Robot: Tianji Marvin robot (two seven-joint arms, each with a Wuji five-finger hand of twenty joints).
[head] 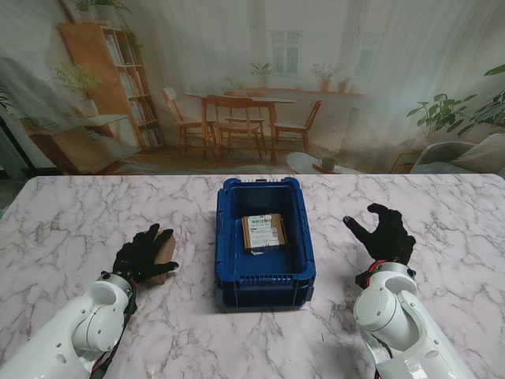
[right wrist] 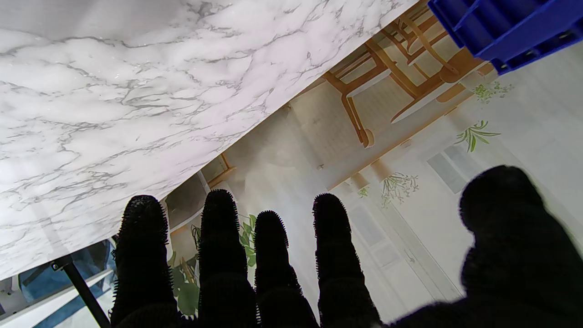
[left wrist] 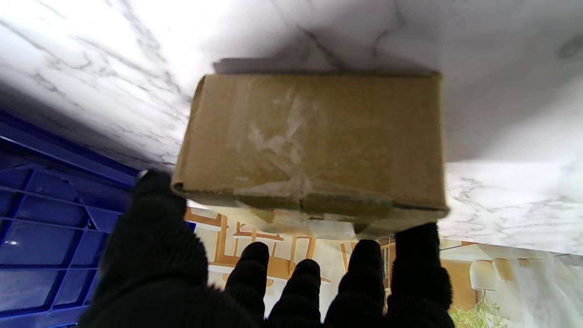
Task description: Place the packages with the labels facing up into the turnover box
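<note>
Nearest to me, my left hand (head: 144, 253) sits on the table (head: 71, 213) toward its left side, fingers draped over a brown cardboard package (head: 164, 254). In the left wrist view the package (left wrist: 314, 146) fills the frame just past my fingertips (left wrist: 416, 255), with the thumb (left wrist: 152, 196) at one corner and the other fingers along the near edge. Whether I'd call that a grasp, and how firm a one, I cannot tell. The face toward that camera is plain cardboard with tape, no label showing. Its long axis runs across my fingers, not along them.

My right hand (head: 385, 233) hovers on the right side of the table, fingers spread and holding nothing; the right wrist view shows bare marble, a corner of the blue box and the room backdrop beyond the fingers (right wrist: 218, 237).

Farther out, between the hands, the blue turnover box (head: 229, 237) stands at the table's middle, long axis running away from me, with one labelled package (head: 263, 232) already lying flat inside.

The box lies directly to the right of that package, just beside it, so the left hand is the nearer one. I judge the label side still needs finding before it goes in.
</note>
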